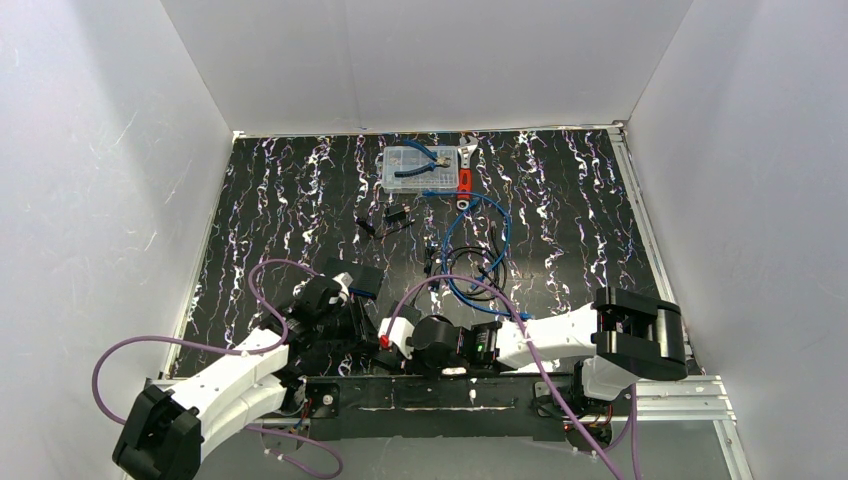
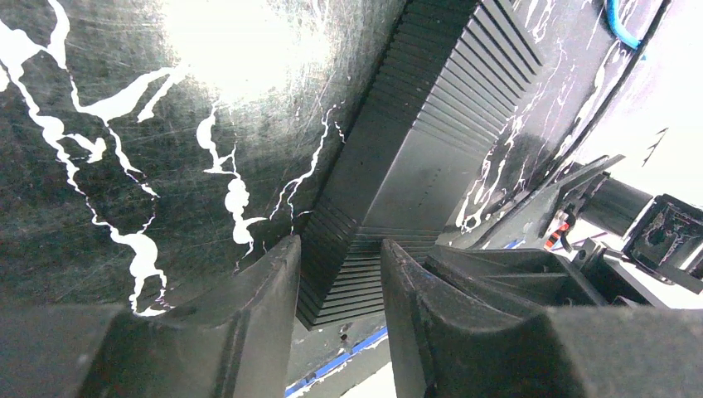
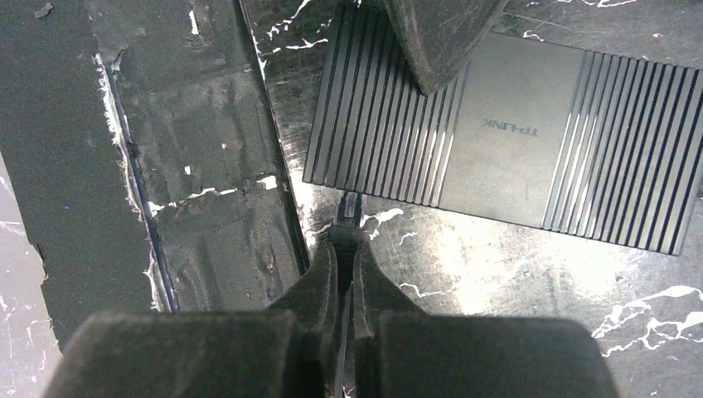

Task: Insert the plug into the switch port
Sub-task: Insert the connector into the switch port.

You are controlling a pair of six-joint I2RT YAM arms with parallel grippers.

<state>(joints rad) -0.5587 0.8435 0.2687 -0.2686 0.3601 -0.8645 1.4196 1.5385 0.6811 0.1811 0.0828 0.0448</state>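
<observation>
**Grippers, 2.**
- Right gripper (image 3: pixel 344 240): fingers drawn almost together, with only a sliver of gap. They pinch one slim dark piece that sticks out past the tips and appears to be the plug (image 3: pixel 349 209). It points at the long edge of the switch and is just short of it or touching it; which cannot be told.
- Left gripper (image 2: pixel 340 243): jaws partly open and set on either side of the switch's end, not clamping it. In the right wrist view, one of its fingers (image 3: pixel 439 41) overlaps the ribbed top.

**Switch, 1** (image 3: pixel 497 133). Flat matte-black box with ribbed bands on both sides of a plain panel marked TP-LINK. It lies on the table (image 1: pixel 290 200), near and left of centre, between the two grippers. The switch port in its edge cannot be made out.

**Far centre of table.**
- Clear parts box, 1 (image 1: pixel 400 178).
- Blue-handled pliers, 1 (image 1: pixel 425 163), lying on top of the parts box.
- Wrench with red handle, 1 (image 1: pixel 466 172), touching the parts box's right side.

**Middle of table, right of centre.**
- Blue cable, 1 (image 1: pixel 505 225), looped.
- Black cable, 1 (image 1: pixel 478 268), coiled inside the blue loop.
</observation>
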